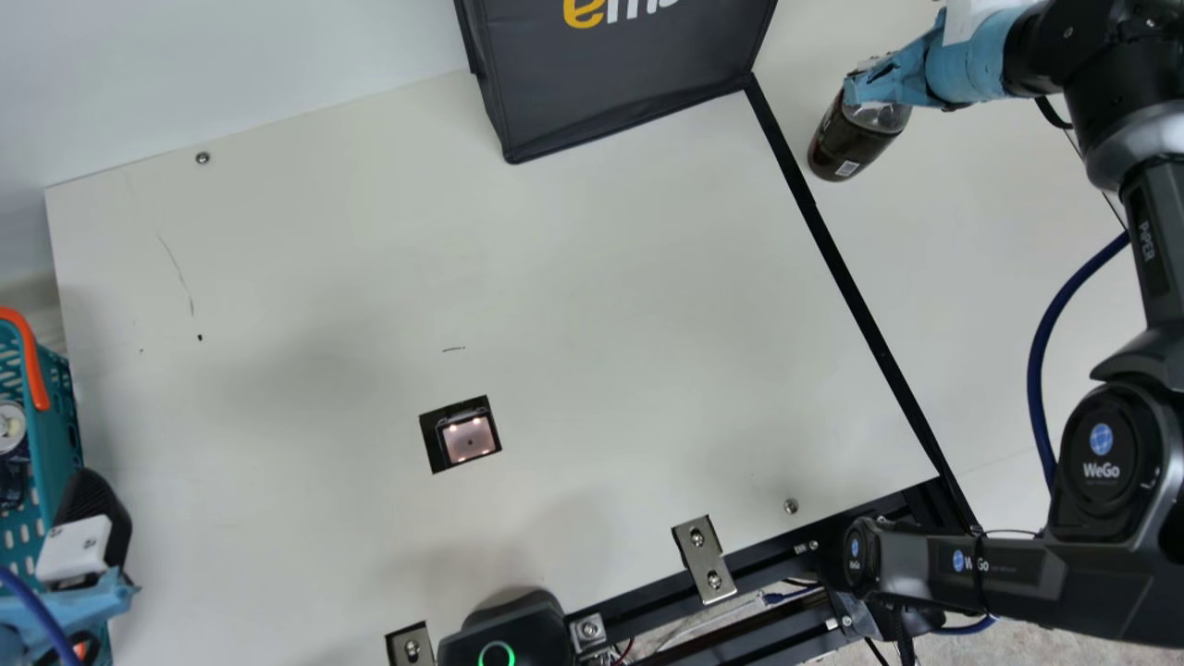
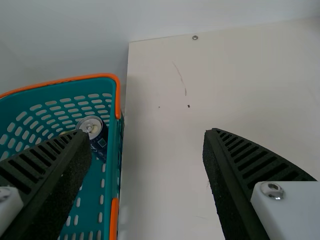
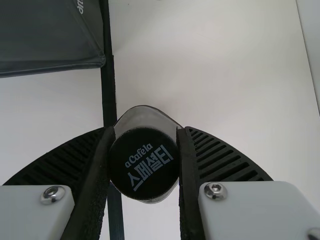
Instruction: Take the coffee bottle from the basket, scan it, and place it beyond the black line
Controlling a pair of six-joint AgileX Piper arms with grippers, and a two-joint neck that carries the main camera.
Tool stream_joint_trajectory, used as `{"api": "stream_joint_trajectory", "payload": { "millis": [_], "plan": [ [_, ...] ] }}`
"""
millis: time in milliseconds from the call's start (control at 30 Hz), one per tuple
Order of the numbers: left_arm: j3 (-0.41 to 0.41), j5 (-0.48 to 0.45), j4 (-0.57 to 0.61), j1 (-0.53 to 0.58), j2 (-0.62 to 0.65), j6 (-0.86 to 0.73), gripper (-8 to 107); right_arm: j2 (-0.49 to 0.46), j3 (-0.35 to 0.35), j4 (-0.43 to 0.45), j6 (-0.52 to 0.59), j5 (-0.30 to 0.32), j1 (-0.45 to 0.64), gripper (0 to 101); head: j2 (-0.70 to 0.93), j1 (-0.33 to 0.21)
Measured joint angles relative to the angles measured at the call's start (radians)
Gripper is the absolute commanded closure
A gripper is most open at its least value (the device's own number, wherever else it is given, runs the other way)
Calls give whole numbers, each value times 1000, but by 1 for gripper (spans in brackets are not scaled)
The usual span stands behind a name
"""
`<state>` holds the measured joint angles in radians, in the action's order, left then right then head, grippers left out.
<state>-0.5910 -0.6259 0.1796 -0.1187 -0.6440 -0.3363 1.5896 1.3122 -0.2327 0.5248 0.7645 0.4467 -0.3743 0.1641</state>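
The coffee bottle (image 1: 856, 141) is between the right gripper's (image 1: 883, 81) black ribbed fingers, which clamp its neck just under the cap (image 3: 144, 163); its body reaches out below them, beyond the black line (image 1: 856, 296). Its clear, smooth shoulders narrow toward a round, dark cap, and the liquid inside is deep brown. The bottle looks upright, long axis vertical, cap toward the wrist. The left gripper's (image 1: 83, 592) fingers stand wide apart, one over the perforated teal plastic basket (image 2: 116, 150).
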Motion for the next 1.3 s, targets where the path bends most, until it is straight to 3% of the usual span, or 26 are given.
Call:
{"api": "stream_joint_trajectory", "payload": {
  "millis": [433, 1300],
  "plan": [
    [0, 0, 0, 0, 0, 0, 9, -1, -1, 0, -1, 3, 0, 11, -2, 0],
    [0, 0, 0, 0, 0, 0, 9, -67, 57, -61, 9, 49, -19, 11, 0, 0]
  ]
}}
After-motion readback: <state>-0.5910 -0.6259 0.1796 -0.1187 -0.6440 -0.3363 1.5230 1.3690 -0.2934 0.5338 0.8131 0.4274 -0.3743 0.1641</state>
